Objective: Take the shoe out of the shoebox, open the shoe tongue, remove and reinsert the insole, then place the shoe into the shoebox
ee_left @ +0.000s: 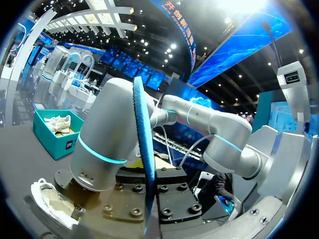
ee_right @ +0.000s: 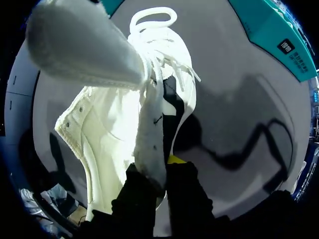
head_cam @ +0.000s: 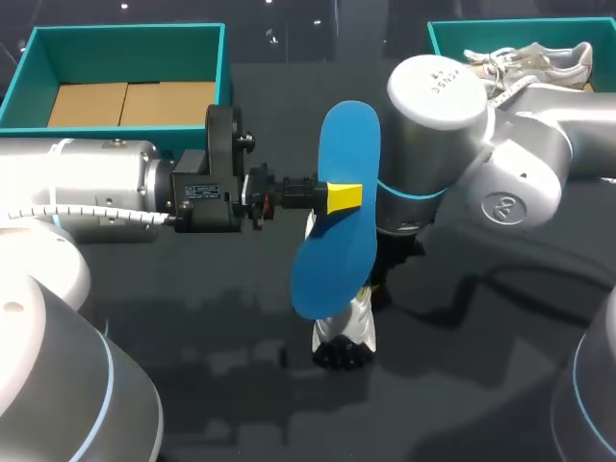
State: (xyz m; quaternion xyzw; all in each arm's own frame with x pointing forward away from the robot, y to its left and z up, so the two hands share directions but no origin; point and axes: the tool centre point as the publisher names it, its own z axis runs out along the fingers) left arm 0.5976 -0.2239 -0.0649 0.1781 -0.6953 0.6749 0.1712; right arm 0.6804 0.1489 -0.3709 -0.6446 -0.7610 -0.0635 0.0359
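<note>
My left gripper (head_cam: 343, 196) is shut on a blue insole (head_cam: 339, 207) and holds it in the air over mid-table, its flat face turned toward me. In the left wrist view the insole (ee_left: 143, 149) runs edge-on straight out from that gripper. Under it a white shoe (head_cam: 354, 323) stands on the dark table. My right arm (head_cam: 438, 144) comes down onto the shoe from behind the insole. The right gripper (ee_right: 160, 169) is shut on the shoe's tongue (ee_right: 149, 139) and holds it up from the shoe (ee_right: 107, 129), laces (ee_right: 154, 30) ahead of it.
A teal shoebox (head_cam: 125, 34) with a bare cardboard floor stands at the back left. A second teal box (head_cam: 452, 29) at the back right holds another white shoe (head_cam: 539, 60). The table's front is dark and open.
</note>
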